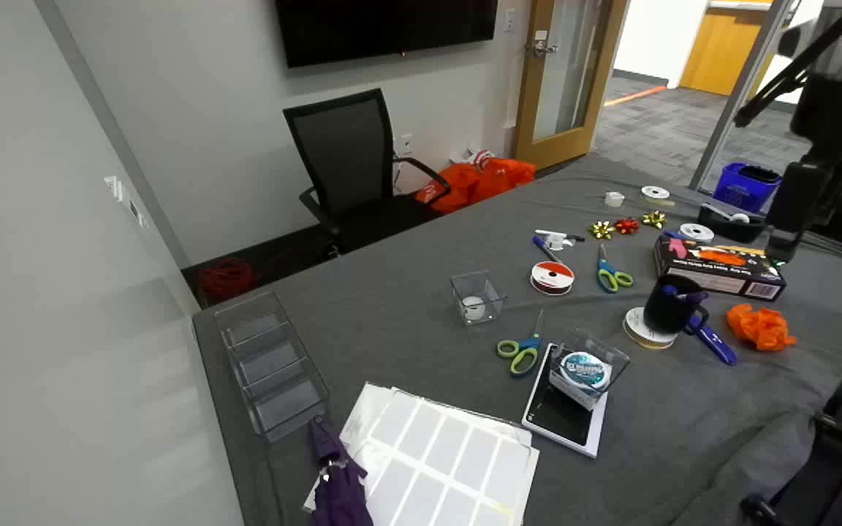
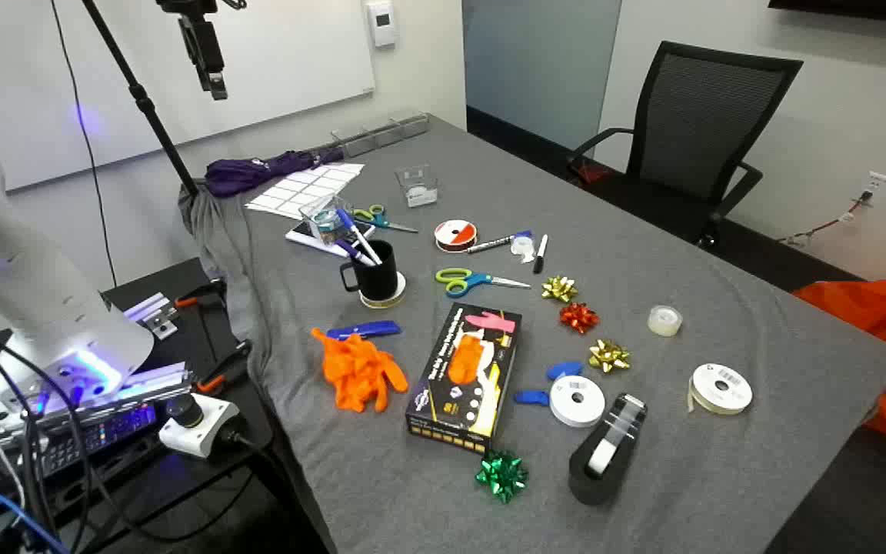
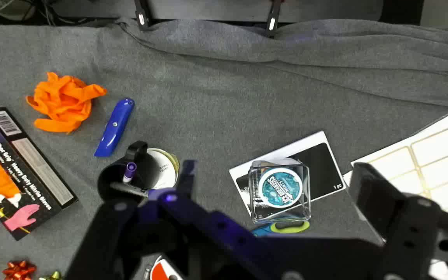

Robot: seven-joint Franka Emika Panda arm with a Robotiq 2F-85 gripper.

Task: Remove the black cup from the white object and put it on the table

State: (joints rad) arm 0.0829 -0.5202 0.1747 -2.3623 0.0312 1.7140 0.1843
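The black cup (image 1: 664,310) stands upright on the white object (image 1: 639,327), a flat round cream disc, with several pens in it. Both also show in an exterior view, the cup (image 2: 378,278) on the disc (image 2: 400,291). In the wrist view the cup (image 3: 107,175) lies at the left and covers part of the disc (image 3: 165,169). The table (image 1: 392,314) has a dark grey cloth top. My gripper (image 3: 276,179) is open and empty, fingers wide apart, high above the table. It also shows in both exterior views (image 1: 785,245) (image 2: 217,86).
A blue utility knife (image 3: 115,127), an orange glove (image 3: 66,103) and a glove box (image 2: 464,377) lie near the cup. A clear container with a mint tin (image 3: 280,188) sits on a tablet (image 3: 319,167). Scissors (image 1: 611,277) and a red-centred spool (image 1: 552,277) lie farther off.
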